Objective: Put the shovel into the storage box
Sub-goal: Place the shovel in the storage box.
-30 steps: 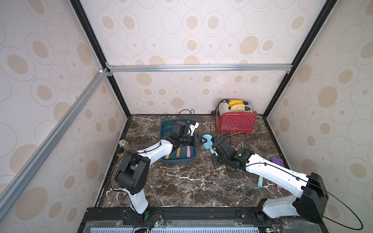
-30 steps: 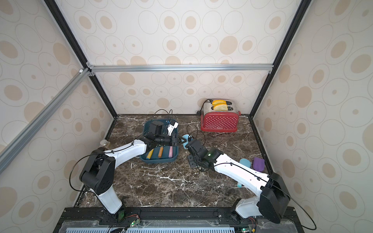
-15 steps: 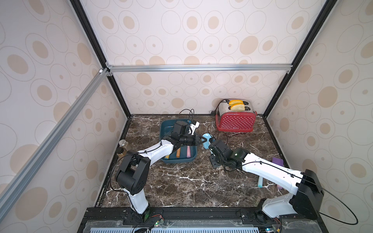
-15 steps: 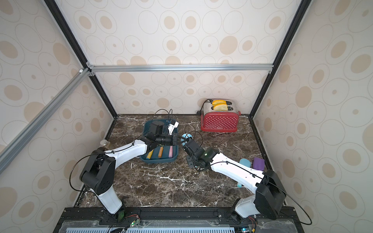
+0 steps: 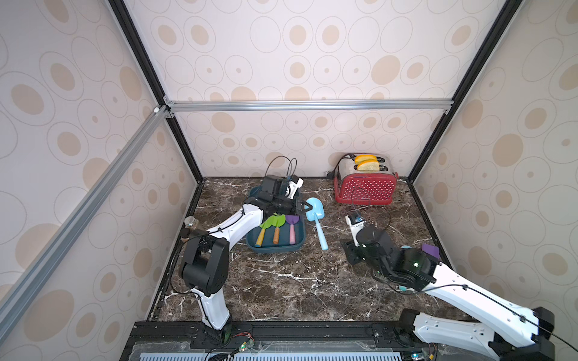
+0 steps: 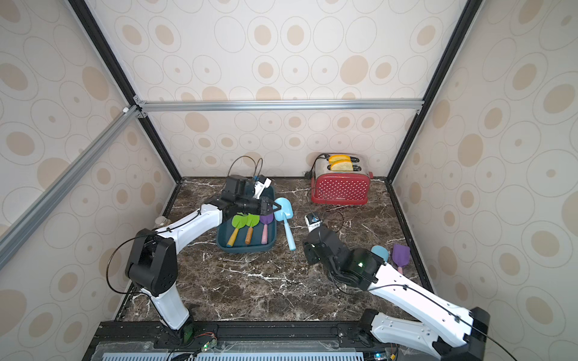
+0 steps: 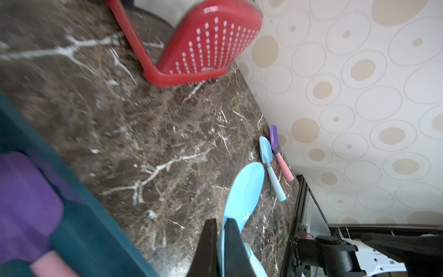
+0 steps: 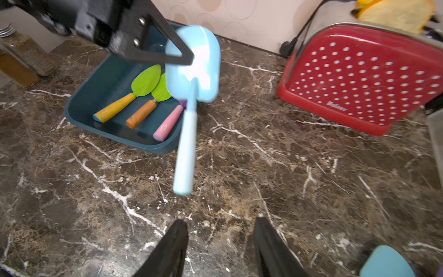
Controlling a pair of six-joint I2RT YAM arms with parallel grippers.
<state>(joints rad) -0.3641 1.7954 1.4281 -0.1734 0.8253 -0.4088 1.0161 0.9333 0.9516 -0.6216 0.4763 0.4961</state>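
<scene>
On a dark marble bench, a teal storage box sits left of centre, towards the back. Inside it, three toy trowels lie side by side with their blades to the rear: a green yellow-handled trowel, a green orange-handled trowel and a purple pink-handled trowel. The pink handle carries small writing, too blurred to read.

The light blue shovel is outside the box, just beside its right wall. The left tool is pinched tight on the edge of the blade, and the handle slants down towards the front. Whether the handle's tip touches the bench is unclear. The right tool, nearer the front, has its jaws apart and holds nothing.

At the back right, a red white-dotted toaster holds two bread slices. White lettering low on its front seems to read "Belinee".
</scene>
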